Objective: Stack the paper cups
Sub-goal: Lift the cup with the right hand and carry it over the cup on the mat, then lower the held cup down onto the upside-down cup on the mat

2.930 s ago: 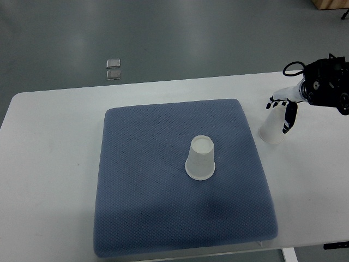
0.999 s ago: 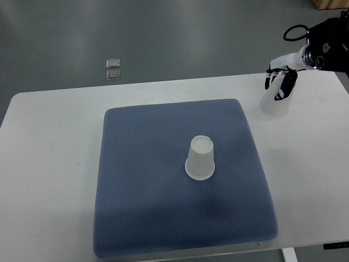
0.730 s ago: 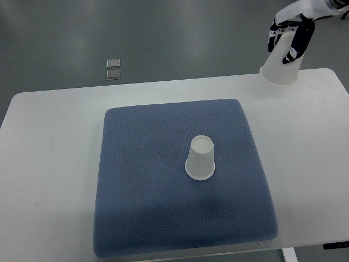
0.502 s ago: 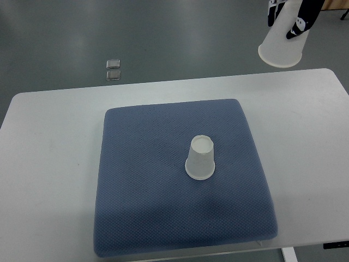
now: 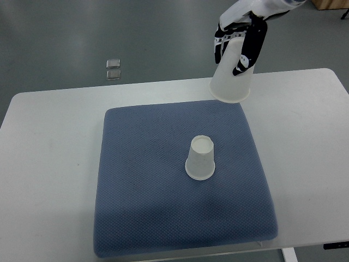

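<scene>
Held cup: paper cup point(image 5: 231, 82), white, upside down w/ mouth facing down, raised in the air over the far edge of the pad, slightly tilted; nothing visible inside.
Right hand: right hand point(image 5: 240, 38) comes in from the top right; fingers point(image 5: 252, 46) black-and-white, clamped on the upper part of the held cup, wrapped round its sides.
Left hand: not showing anywhere in the top view.
Second cup: standing cup point(image 5: 200, 158), also white paper, upside down on the pad near its middle, closed base up, rim flat on the fabric; contents hidden.
Cup relation: the two are well apart; the held one is farther from the robot and a bit to the right of the standing one, not over it.
Pad: blue pad point(image 5: 152, 218), square-ish w/ rounded corners, textured weave, lies flat on the bench and covers most of its centre.
Bench: bench point(image 5: 49, 164), white top, rounded corners, bare strips left and right of the pad.
Floor: grey floor point(image 5: 82, 33) beyond the far edge, smooth w/ faint reflections.
Floor detail: two small square floor plates point(image 5: 113, 69), one just behind the other.
Room corner: tan wooden edge point(image 5: 329, 4) at top right, too cropped to tell what it is.
</scene>
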Controlling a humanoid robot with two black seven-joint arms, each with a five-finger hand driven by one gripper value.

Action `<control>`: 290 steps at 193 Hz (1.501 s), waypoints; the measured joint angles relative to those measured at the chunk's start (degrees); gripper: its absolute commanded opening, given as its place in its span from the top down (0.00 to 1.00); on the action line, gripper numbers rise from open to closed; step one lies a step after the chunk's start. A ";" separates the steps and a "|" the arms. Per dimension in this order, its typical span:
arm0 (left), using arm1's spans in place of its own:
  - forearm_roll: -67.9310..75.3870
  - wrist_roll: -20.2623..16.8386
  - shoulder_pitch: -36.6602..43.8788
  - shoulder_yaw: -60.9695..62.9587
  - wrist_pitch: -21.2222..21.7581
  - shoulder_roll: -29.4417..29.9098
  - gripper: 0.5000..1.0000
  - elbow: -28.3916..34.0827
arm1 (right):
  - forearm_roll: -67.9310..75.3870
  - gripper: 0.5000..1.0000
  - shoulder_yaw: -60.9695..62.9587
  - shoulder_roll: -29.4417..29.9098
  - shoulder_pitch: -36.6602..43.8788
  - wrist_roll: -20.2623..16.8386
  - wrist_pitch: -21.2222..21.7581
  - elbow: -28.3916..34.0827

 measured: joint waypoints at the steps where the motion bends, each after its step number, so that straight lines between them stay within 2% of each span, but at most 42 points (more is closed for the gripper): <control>1: 0.00 0.00 0.00 0.00 0.00 0.00 0.00 0.00 | 0.11 0.64 0.09 0.15 -0.02 0.00 -0.06 0.05; 78: -0.10 0.00 0.04 -0.08 0.02 0.00 0.00 -0.07 | 2.71 0.64 1.36 8.39 -2.35 0.26 -5.80 3.88; 124: -0.10 0.00 0.01 -0.08 0.02 0.00 0.00 -0.07 | 3.12 0.64 1.36 9.20 -3.05 0.34 -7.15 4.04; 189: -0.10 0.00 0.03 -0.08 0.02 0.00 0.00 0.04 | 3.24 0.64 1.00 10.93 -8.20 0.34 -12.23 4.21; 290: -0.09 0.00 0.08 -0.16 0.02 0.00 0.00 0.23 | 3.17 0.63 0.37 12.07 -10.81 0.15 -14.40 4.81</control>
